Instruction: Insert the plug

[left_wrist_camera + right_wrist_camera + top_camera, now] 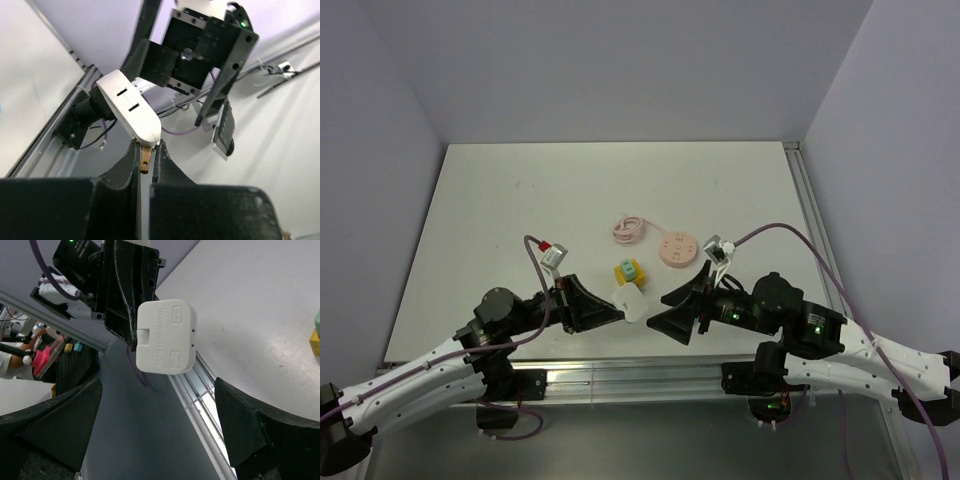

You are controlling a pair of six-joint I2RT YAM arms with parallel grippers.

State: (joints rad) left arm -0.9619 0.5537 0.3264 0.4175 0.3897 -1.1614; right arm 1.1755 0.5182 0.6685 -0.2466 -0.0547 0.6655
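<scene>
The left hand (145, 161) is pinched shut on a brass prong of the white plug (129, 111), holding it aloft over the near part of the surface (520, 200). The right hand (682, 305) gapes wide just beside it, empty. The plug looks light, rigid and smooth; its flat sides seem the surer hold. The pink round socket (677, 249) lies farther back, between plain walls.

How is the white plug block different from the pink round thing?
The white plug block is boxy; the pink round thing is a flat disc. The left gripper holds the white block up; the pink thing lies on the table. The pink thing has a coiled cord; the white block has none. Both have plug holes.
</scene>
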